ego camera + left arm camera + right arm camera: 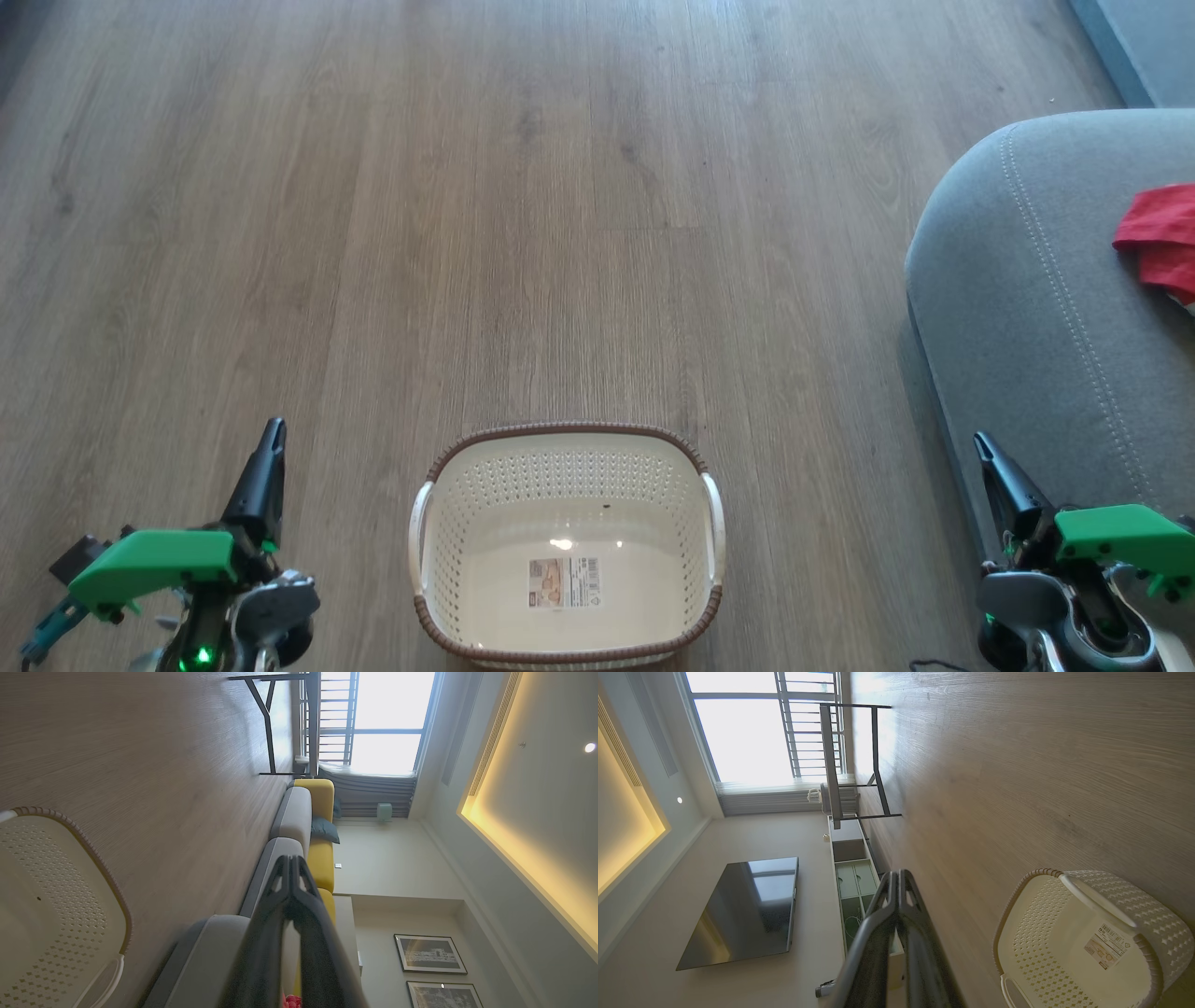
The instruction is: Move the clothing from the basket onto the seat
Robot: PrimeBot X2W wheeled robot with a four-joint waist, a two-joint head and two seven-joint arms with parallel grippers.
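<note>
Head camera looks steeply down; all three views share the basket (560, 471)

clothing (1160, 238) runs off the head view's right edge, so you can't see its full extent | seat (1027, 308) cut by the same edge | basket (56, 896) cropped left and bottom in left wrist view | label (564, 582) print too small to read

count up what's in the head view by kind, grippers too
basket: 1, no clothing in it
seat: 1, grey
red clothing: 1 patch, lying on the seat, cut off by the picture's edge
grippers: 2, left gripper and right gripper, both shut
total: 5
</note>
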